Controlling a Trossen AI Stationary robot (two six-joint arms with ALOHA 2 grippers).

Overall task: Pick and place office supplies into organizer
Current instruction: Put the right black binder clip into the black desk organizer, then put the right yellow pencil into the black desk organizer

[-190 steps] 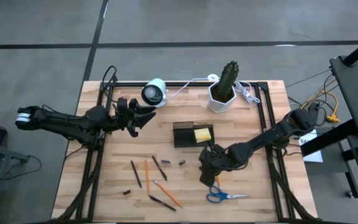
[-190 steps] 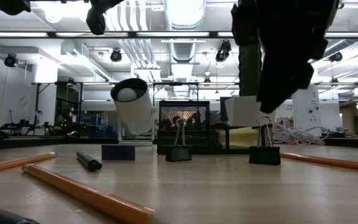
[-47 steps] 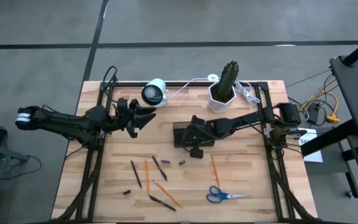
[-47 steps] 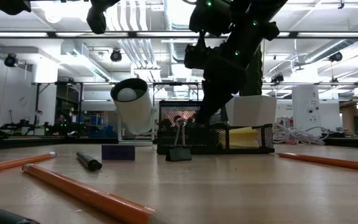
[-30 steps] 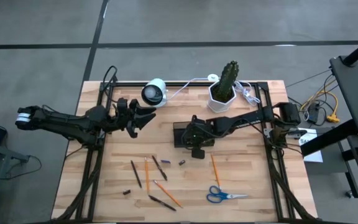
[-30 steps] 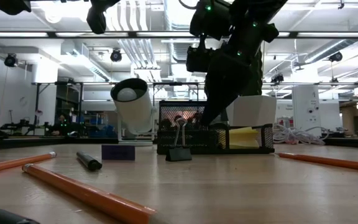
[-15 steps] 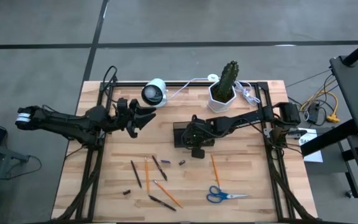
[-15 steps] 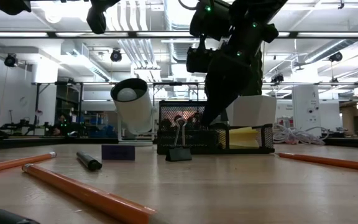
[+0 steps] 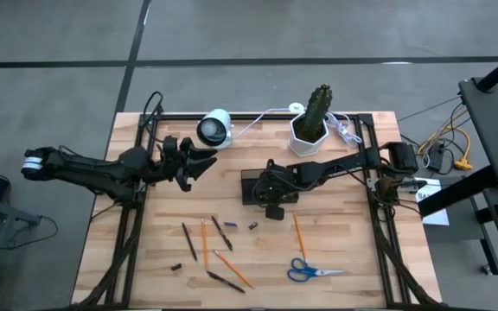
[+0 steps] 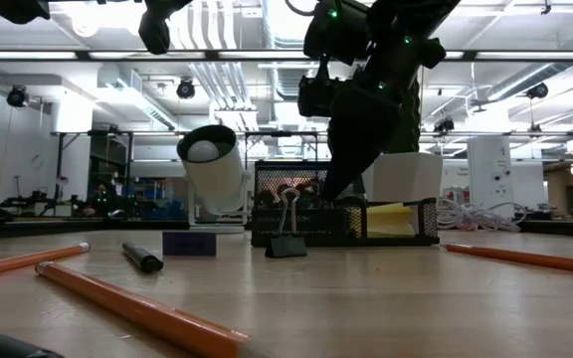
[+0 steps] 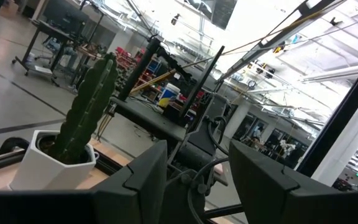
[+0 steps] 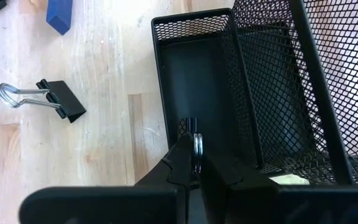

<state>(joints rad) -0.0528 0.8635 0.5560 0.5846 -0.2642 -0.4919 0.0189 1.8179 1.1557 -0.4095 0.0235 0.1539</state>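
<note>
I am working over the pale wooden slatted table (image 9: 335, 250), my right gripper (image 12: 194, 163) hanging just above the black wire-mesh desk organizer (image 12: 253, 93), over its long, shallow front compartment. My fingers (image 12: 180, 163) are pinched nearly together on a small black binder clip with silver wire handles (image 12: 194, 146), its loops standing up between my fingertips and the tray floor directly below them.

The blue-handled scissors (image 9: 314, 272) are lying well away from my fingers, toward the table's near edge, with a thin orange pencil (image 9: 299, 237) between them and me. The yellow sticky-note pad (image 10: 391, 219) is sitting inside the organizer, in the compartment beside the one under my fingertips. More orange and black pencils and pens (image 9: 219, 255) are scattered well apart from my fingers on the open boards.

A second black binder clip (image 12: 42, 101) is resting on the wood just outside the organizer's wall, near my fingers but not touching them.

My left gripper (image 9: 199, 161) is waiting far off beside a white cylindrical lamp (image 9: 214, 128), its fingers (image 11: 263, 177) spread apart and holding nothing.
</note>
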